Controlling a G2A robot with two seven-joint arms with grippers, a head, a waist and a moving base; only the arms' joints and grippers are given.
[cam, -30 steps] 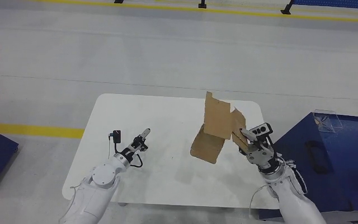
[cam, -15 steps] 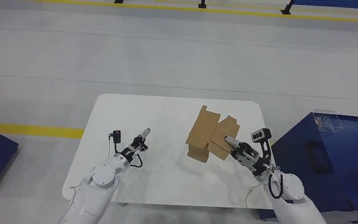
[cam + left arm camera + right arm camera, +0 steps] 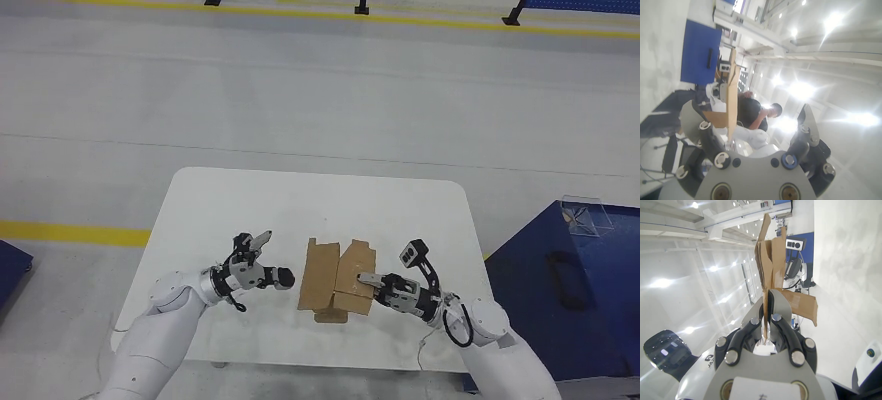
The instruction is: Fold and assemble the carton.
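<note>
Since the right gripper (image 3: 368,283), clamped on the flat brown cardboard carton (image 3: 335,278), has lowered it tableward, the left gripper (image 3: 273,257), fingers spread, has approached, seemingly to start folding.

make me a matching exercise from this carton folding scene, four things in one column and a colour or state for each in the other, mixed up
Column one:
1. carton
2. left gripper
3. right gripper
4. cabinet

Column two:
A. open, with nothing between its fingers
B. blue, standing on the floor beside the table
C. brown cardboard, not yet a closed box
D. shut on a cardboard edge

Right pairs: 1-C, 2-A, 3-D, 4-B
</note>
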